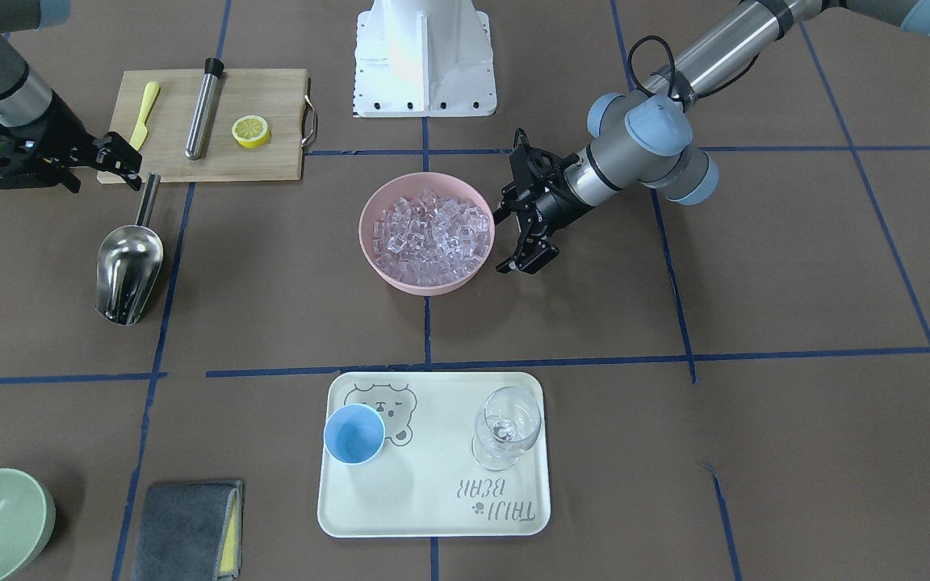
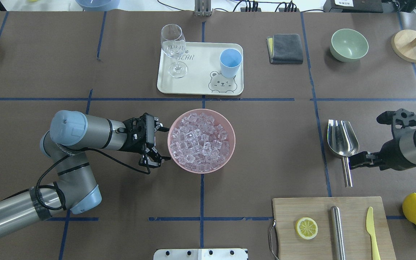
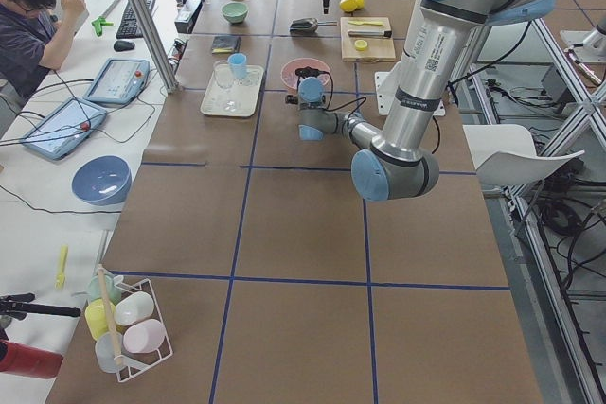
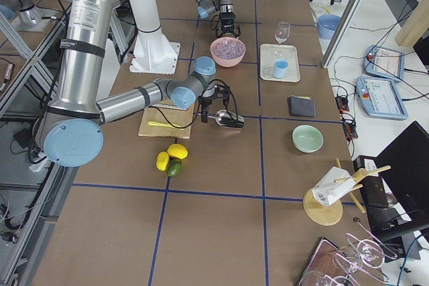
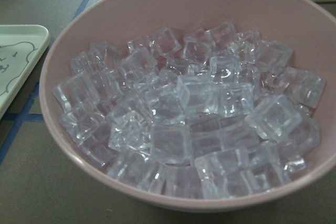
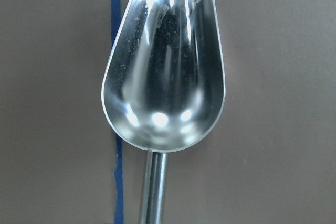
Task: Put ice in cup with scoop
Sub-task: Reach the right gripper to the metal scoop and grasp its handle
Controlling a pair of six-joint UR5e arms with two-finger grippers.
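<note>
Steel lies on the brown table (image 1: 594,323) at the robot's right. The scoop (image 1: 127,270) is laid flat, trough up and empty, with its thin handle pointed back toward the wooden cutting board (image 1: 271,161). The right gripper (image 1: 122,161) is held just beside the end of that handle, jaws spread and nothing between them; it appears to be apart from the scoop. In the right wrist view only the scoop's bowl and the start of its handle are shown, beside a strip of blue tape (image 6: 115,3).

The ice (image 2: 199,142) is heaped in a pink bowl (image 2: 230,151) at the table's middle, nearly to the rim. The left gripper (image 2: 160,143) is held tilted downward at the bowl's left side — jaws parted wide, close to the rim but apart from it, nothing gripped.

The cup (image 2: 230,62) is stood upright on a cream tray (image 2: 197,77) beyond the bowl, by the printed bear, and is seen to be empty. A clear wine glass (image 2: 173,47) is stood at the tray's other end, well apart from the cup.
</note>
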